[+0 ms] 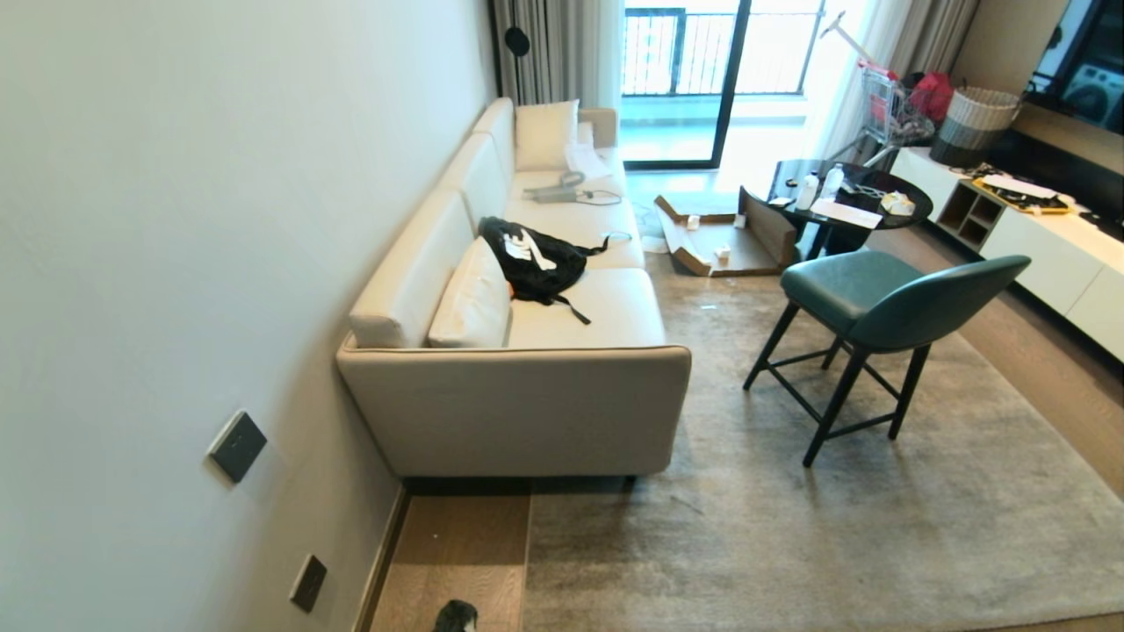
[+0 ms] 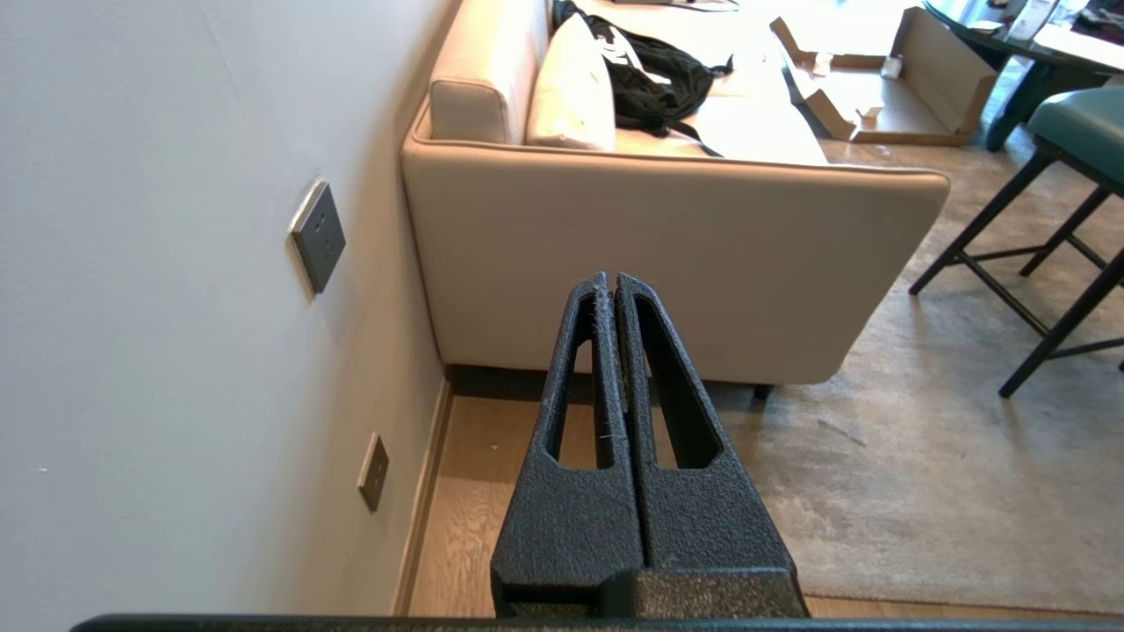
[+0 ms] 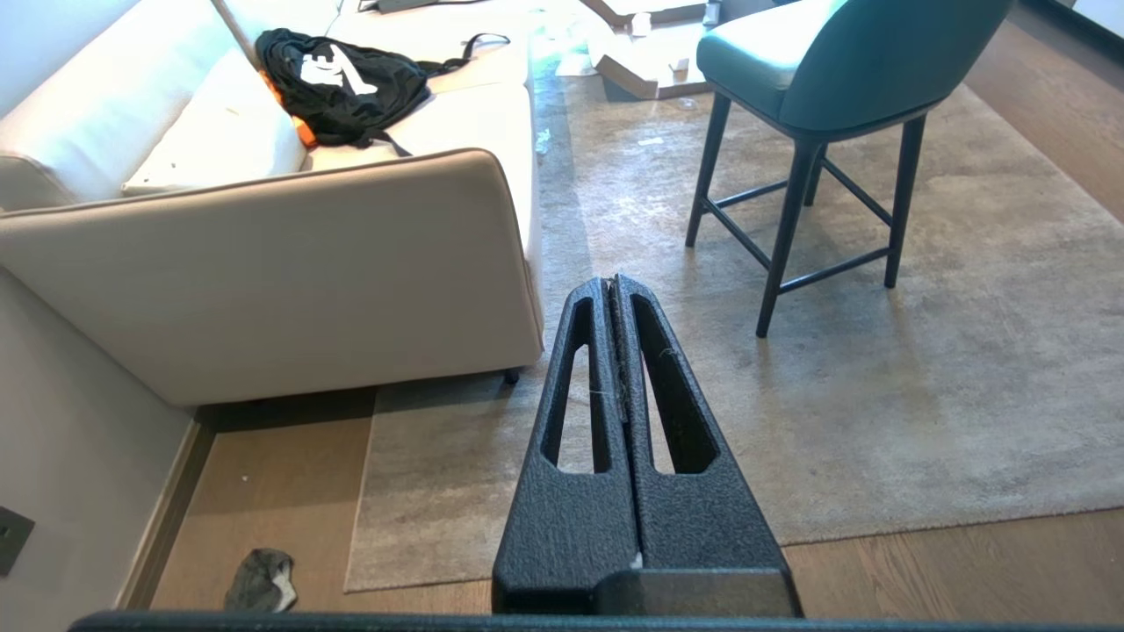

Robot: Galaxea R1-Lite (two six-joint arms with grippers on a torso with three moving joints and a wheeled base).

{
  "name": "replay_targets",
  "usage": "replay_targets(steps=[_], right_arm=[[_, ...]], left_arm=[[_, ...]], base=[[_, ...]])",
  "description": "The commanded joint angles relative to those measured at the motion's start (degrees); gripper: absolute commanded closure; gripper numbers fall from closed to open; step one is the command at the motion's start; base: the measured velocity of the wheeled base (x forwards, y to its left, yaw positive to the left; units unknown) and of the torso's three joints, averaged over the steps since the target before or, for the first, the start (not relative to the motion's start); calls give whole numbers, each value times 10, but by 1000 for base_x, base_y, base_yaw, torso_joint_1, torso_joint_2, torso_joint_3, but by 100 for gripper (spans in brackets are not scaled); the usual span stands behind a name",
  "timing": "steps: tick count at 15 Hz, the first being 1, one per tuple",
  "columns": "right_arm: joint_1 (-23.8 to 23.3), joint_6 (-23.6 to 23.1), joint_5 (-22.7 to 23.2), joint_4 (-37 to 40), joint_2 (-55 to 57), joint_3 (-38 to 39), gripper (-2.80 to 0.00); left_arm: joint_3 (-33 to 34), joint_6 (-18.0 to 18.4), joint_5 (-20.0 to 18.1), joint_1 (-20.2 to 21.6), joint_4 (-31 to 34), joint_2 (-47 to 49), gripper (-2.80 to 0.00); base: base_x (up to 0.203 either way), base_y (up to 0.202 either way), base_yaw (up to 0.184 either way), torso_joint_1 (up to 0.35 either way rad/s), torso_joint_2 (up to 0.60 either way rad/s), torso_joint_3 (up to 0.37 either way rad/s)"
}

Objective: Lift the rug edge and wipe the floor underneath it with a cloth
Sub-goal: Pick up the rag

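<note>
Here, crumpled dark grey cloth [image 3: 260, 580] white underneath, both pincers [image 2: 613, 283] [image 3: 613, 283] closed, empty

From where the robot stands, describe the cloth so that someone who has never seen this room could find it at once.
Start at the cream sofa against the wall. Follow the strip of bare wood floor between that wall and the rug edge toward the robot. There lies the cloth, a small crumpled dark grey rag showing white, far smaller than the rug and unlike the black bag on the sofa.
</note>
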Motion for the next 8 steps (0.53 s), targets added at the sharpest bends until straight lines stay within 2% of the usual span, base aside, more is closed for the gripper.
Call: replay_targets(steps=[1,8], right_arm=[[0,0,0,-1,1,0,0],[0,0,0,0,1,0,0]], left_arm=[[0,0,0,0,0,0,0],[0,0,0,0,0,0,0]], base=[[0,0,0,0,0,0],[0,0,0,0,0,0]])
